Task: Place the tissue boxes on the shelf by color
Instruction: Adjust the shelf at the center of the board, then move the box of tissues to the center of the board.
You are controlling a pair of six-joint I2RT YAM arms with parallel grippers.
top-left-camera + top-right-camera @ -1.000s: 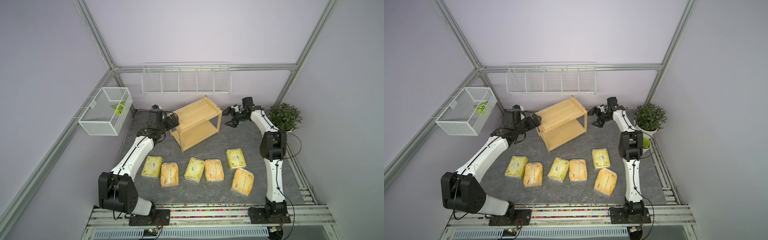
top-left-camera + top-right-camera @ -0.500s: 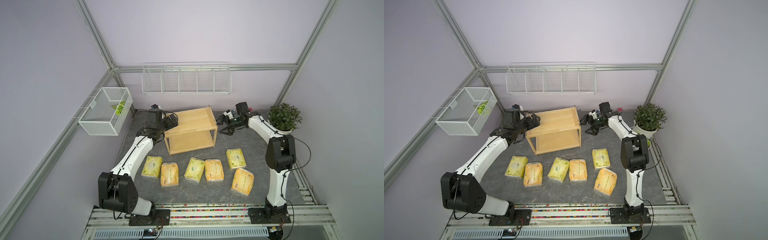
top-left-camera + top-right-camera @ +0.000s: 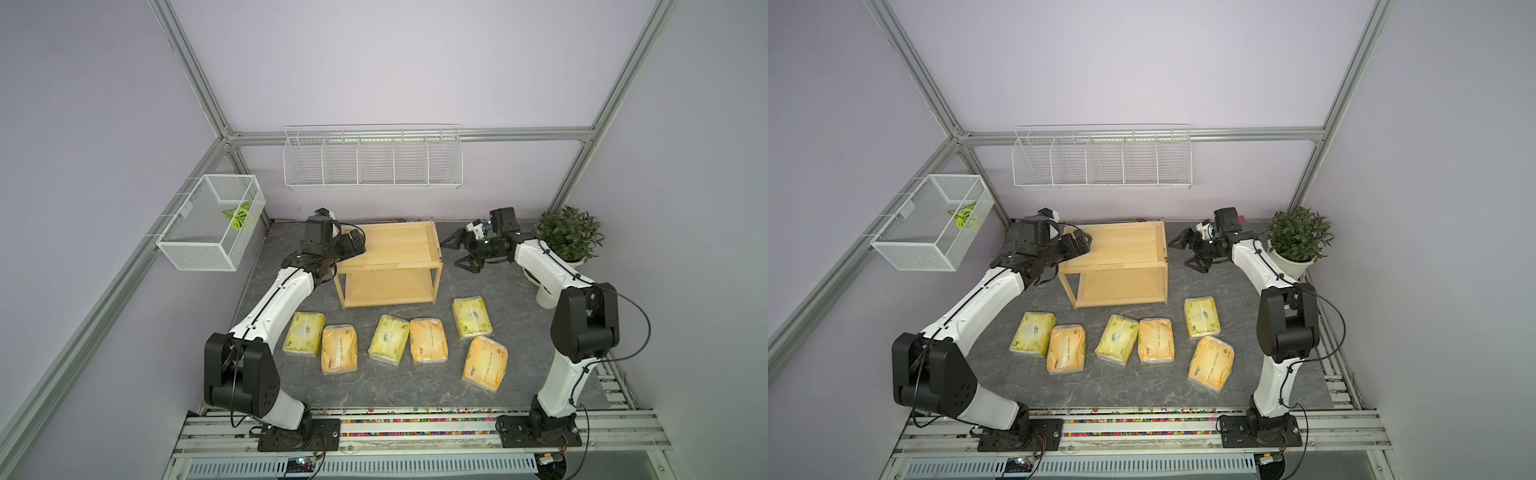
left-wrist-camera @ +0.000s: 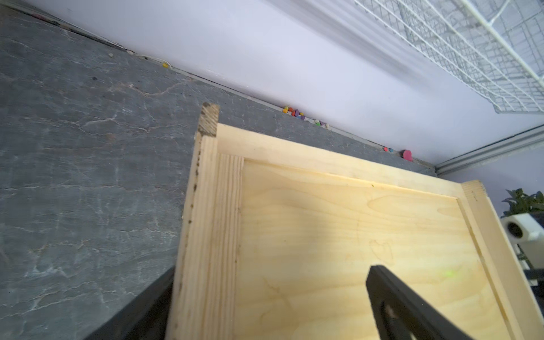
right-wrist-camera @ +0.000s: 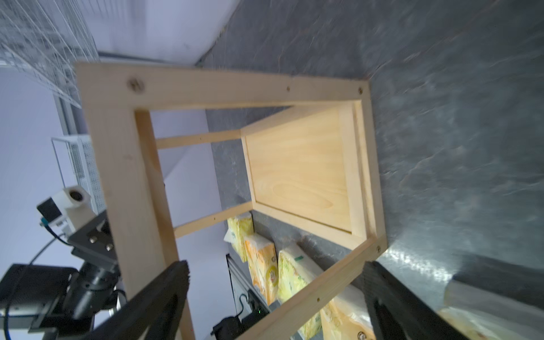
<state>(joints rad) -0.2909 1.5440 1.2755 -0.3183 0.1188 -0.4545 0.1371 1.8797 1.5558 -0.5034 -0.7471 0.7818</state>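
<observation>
The light wooden shelf (image 3: pixel 390 245) (image 3: pixel 1121 245) stands square at the back middle of the table, both boards bare. My left gripper (image 3: pixel 353 245) (image 4: pixel 270 270) is open and straddles the left rim of the shelf's top board (image 4: pixel 353 229). One finger is outside the rim and the other over the board. My right gripper (image 3: pixel 454 254) (image 5: pixel 275 266) is open just right of the shelf's end frame (image 5: pixel 300 164), holding nothing. Six tissue boxes lie in front of the shelf. Three are green (image 3: pixel 304 340) (image 3: pixel 389 345) (image 3: pixel 471 316) and three orange (image 3: pixel 339 348) (image 3: pixel 428 340) (image 3: pixel 485 363).
A white wire divided rack (image 3: pixel 372 162) hangs on the back wall. A white mesh basket (image 3: pixel 212 222) juts from the left wall. A potted plant (image 3: pixel 569 237) stands behind my right arm. Small coloured beads (image 4: pixel 294 112) lie along the wall's foot.
The shelf has swung from a diagonal to square with the table's front edge. Both grippers moved with its ends, the right one rising a little beside it.
</observation>
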